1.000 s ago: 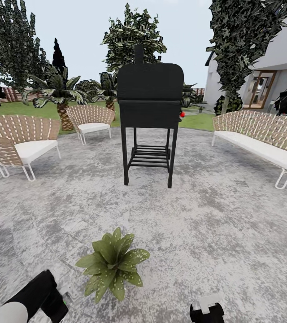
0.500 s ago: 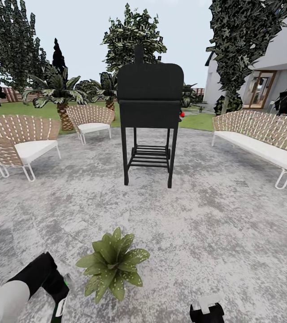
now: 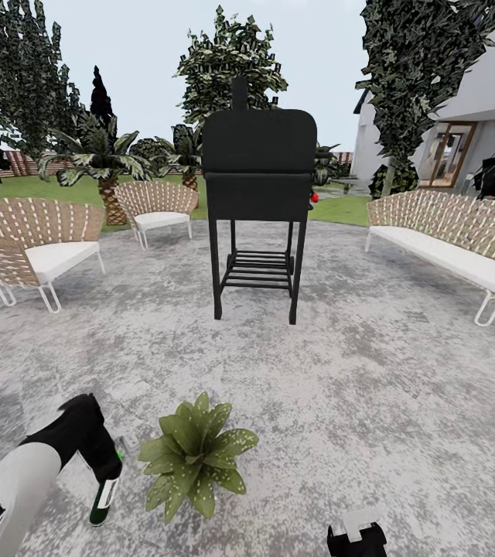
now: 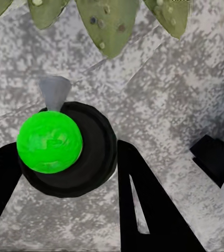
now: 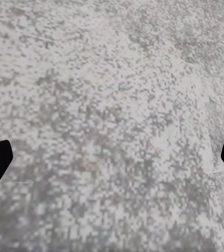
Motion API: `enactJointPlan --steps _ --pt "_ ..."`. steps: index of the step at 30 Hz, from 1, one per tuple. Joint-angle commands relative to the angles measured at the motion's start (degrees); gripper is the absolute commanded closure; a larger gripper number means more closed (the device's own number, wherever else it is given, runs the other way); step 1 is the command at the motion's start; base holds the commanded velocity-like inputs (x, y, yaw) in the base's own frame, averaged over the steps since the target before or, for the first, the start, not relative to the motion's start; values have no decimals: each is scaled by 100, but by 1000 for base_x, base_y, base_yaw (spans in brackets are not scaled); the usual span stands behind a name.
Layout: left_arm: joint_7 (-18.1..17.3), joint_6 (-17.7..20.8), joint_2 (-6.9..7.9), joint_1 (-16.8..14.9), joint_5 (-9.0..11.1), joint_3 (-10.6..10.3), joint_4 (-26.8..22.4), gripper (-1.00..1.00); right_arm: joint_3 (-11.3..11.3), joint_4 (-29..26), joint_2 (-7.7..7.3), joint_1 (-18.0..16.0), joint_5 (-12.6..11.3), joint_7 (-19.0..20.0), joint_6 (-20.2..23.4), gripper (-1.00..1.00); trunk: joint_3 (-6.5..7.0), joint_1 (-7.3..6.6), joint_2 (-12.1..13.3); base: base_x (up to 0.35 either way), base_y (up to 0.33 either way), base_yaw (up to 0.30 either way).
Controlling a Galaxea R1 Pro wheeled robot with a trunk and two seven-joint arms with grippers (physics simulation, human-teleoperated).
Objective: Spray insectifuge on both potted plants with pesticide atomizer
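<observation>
The pesticide atomizer (image 3: 105, 495) hangs low at the near left of the patio (image 3: 371, 402), held in the left gripper (image 3: 99, 464), just to the left of the potted plant (image 3: 195, 456); in the left wrist view its dark round body with a bright green cap (image 4: 50, 142) sits between the two black fingers (image 4: 143, 210), which are closed around it, and the plant's leaves (image 4: 109, 23) are just beyond it. The leaves carry small pale specks, but I cannot tell if these are insectifuge or the leaf pattern. The bottle appears turned with its head upward, and the nozzle points toward the leaves. The grip is on a smooth round body, so it may also turn or slip if the arm swings quickly. Only one low plant is in sight, so the second one could be forgotten. The right gripper (image 3: 357, 534) waits at the near right with its fingers spread wide over bare paving, holding nothing. Farther away stand a black grill (image 3: 259, 193), woven chairs (image 3: 35, 240) at the left and a bench (image 3: 448, 247) at the right. No brand, label or writing can be read on anything
</observation>
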Motion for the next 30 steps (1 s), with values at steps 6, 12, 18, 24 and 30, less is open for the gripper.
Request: enactJointPlan --steps 6,12,18,24,30 --pt "-929 61 -44 22 -592 -72 -728 100 -48 7 3 -4 59 -15 -19 -100 -6 -1 -2 0 0 0" --pt "-910 70 -260 85 -694 -397 -703 100 -49 -1 3 -4 44 -23 -19 -100 -6 -1 -2 0 0 0" --pt "-891 103 -416 94 -731 -627 -656 100 -52 -2 3 -4 42 -23 -19 -100 -6 -1 -2 0 0 -169" --pt "-878 97 -306 124 -733 -627 -626 100 -54 -2 3 -4 42 -24 -19 -100 -6 -1 -2 0 0 -29" --pt "-866 100 -205 131 -723 -621 -535 100 -54 -2 3 -4 43 -24 -19 -100 -6 -1 -2 0 55 -1"
